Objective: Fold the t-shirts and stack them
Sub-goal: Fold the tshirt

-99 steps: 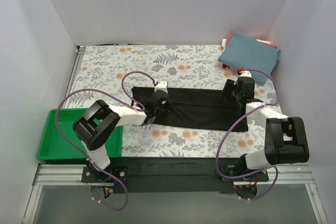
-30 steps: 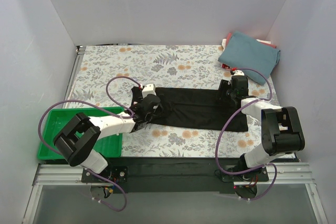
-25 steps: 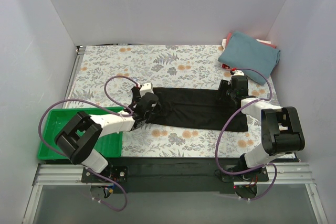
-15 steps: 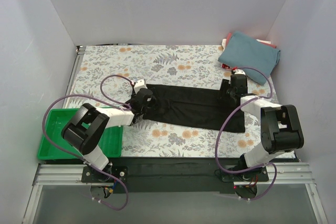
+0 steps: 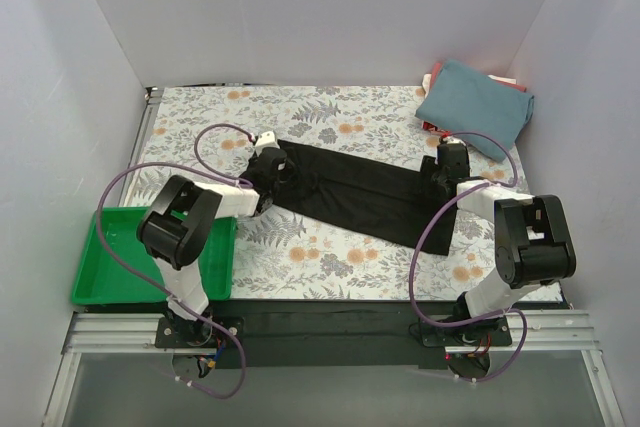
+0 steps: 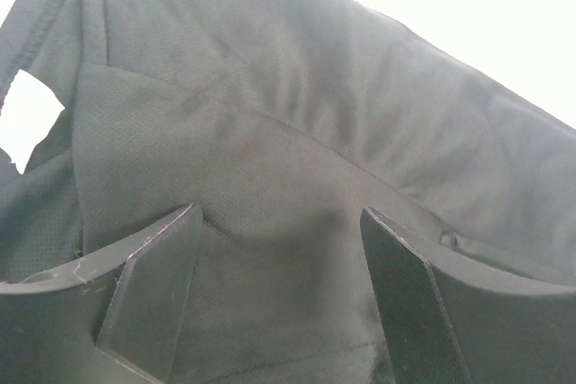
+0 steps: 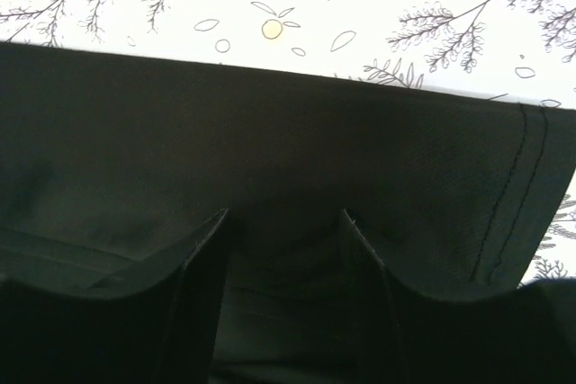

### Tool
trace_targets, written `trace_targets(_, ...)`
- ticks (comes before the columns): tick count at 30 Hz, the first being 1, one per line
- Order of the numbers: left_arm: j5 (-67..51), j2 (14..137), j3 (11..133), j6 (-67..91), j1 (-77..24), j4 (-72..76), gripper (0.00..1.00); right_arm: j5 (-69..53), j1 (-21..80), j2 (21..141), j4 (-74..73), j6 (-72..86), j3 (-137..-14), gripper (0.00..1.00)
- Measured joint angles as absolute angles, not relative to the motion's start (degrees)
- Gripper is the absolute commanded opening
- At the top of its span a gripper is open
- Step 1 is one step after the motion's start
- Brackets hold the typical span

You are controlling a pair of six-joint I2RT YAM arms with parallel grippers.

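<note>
Top view: the black t-shirt (image 5: 350,192) lies as a long folded strip, slanting across the floral worktop (image 5: 200,112) from far-left to near-right. My left jaws sit on its far-left end and my right jaws on its right end. The teal t-shirt (image 5: 478,97) is folded in the far-right corner over red/pink t-shirts (image 5: 432,76), just behind my right wrist (tight room there). The green tray (image 5: 105,247) is at the near-left, apart from the strip. There's bare worktop in front of & behind the strip's middle.

Left wrist view: my fingers (image 6: 148,303) are mostly open w/ black cloth lying unpinched between them. A stitched seam runs along the top-left.

Right wrist view: my fingers (image 7: 202,312) stand closer together, but still apart over the same shirt. Hem stitching shows at right, and the cloth's far edge runs straight w/ bare print beyond.
</note>
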State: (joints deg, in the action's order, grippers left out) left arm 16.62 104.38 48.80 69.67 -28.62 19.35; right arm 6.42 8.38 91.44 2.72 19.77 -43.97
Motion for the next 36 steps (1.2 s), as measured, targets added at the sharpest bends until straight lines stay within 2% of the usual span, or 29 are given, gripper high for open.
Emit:
trace_targets(14, 14.5, 116.1, 63.7, 59.6, -23.2, 19.2, 0.71, 4.1, 14.8, 83.4, 1.0, 23.8, -36.9, 0.57)
trace_targets(26, 12.8, 112.4, 68.2, 58.8, -23.0, 9.5, 0.72, 7.6, 16.9, 74.2, -4.6, 18.4, -36.8, 0.61)
trace_targets(36, 10.7, 108.3, 65.6, 65.2, -21.0, 8.0, 0.72, 4.1, 17.0, 76.0, -2.5, 15.8, -33.1, 0.63)
